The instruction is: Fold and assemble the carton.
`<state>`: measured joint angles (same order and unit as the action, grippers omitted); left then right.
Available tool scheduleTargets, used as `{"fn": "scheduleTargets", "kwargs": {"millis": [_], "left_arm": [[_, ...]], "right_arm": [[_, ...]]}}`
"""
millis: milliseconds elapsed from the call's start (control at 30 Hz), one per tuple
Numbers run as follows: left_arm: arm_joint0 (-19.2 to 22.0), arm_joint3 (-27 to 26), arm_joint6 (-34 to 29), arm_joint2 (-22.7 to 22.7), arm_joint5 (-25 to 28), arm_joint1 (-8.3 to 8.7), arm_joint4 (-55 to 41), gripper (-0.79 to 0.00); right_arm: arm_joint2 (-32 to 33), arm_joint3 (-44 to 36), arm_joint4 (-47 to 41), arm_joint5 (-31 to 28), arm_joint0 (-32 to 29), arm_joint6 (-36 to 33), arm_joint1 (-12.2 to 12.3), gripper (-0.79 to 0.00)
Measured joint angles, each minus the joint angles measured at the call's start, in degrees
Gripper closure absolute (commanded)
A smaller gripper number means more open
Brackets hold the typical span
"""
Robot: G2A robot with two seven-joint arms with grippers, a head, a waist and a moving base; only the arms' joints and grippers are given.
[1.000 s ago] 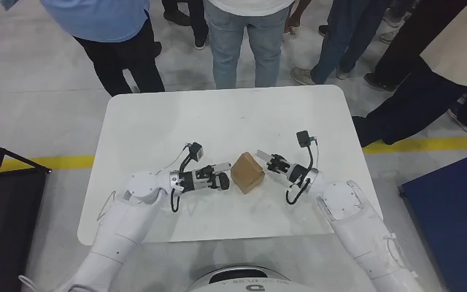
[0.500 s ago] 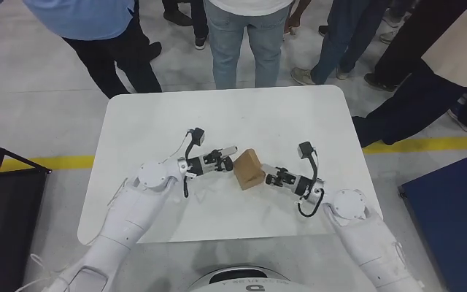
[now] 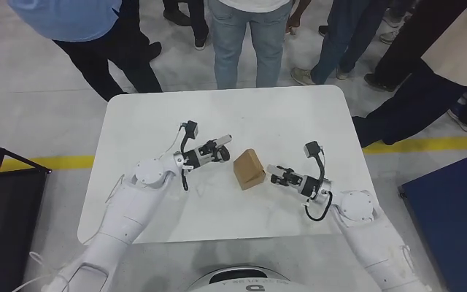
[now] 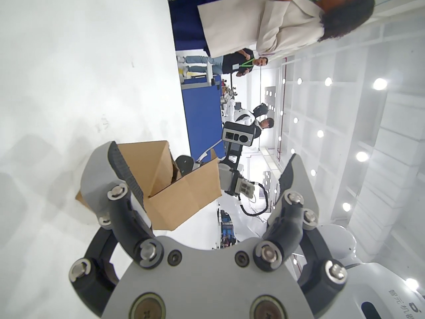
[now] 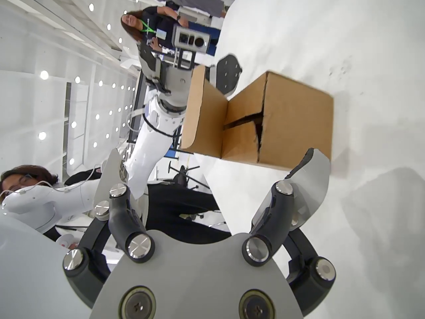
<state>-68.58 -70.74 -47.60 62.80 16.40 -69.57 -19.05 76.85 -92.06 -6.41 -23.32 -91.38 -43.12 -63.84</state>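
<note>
A small brown carton [image 3: 249, 169] sits in the middle of the white table [image 3: 306, 117]. In the left wrist view the carton [image 4: 186, 194] turns its open end with a loose flap upward; my left gripper [image 4: 199, 170] is open and holds nothing. From above, the left gripper [image 3: 221, 145] is a short way off the carton's far left corner. My right gripper [image 3: 273, 173] sits just right of the carton, open and not touching it. In the right wrist view the carton [image 5: 289, 124] shows a folded end with slits between my right gripper [image 5: 212, 167] fingers, one flap standing out sideways.
Several people stand close along the table's far edge [image 3: 241, 44] and at its right side [image 3: 408, 109]. A dark object [image 3: 18, 197] stands left of the table on the floor. Bare table surface lies all around the carton.
My left gripper has drawn away from the carton toward the far side. The right gripper stayed at the carton's right side and backed off a little. The carton has barely shifted.
</note>
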Motion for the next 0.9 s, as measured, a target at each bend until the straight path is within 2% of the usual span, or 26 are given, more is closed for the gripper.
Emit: {"fn": "scheduleTargets", "kwargs": {"millis": [167, 333, 500, 700, 900], "left_arm": [[-6.26, -4.39, -4.57, 2.00, -2.99, 1.44, 1.62, -0.785], [-9.83, -10.40, -6.17, 3.22, -4.60, 2.23, 2.30, -0.785], [-7.95, -11.94, -3.55, 2.37, -4.29, 1.96, 3.01, -0.785], [-3.25, -9.53, 0.87, 1.16, -3.90, 1.50, 7.34, -0.785], [-0.79, -7.33, 0.78, 0.36, -3.34, 1.21, 7.35, -0.785]], "right_arm": [[-1.25, 1.40, 0.85, 0.06, 1.65, 2.82, -0.27, -0.785], [-4.09, 2.78, 0.29, -0.36, 3.87, 3.44, -0.78, -0.785], [-6.37, 3.61, -1.96, -1.39, 4.92, 1.21, -1.05, -0.785], [-7.36, 3.38, -4.81, -2.74, 4.30, -1.26, -1.01, -0.785], [-8.55, 2.31, -4.83, -2.70, 3.53, -2.35, -0.94, -0.785]]}}
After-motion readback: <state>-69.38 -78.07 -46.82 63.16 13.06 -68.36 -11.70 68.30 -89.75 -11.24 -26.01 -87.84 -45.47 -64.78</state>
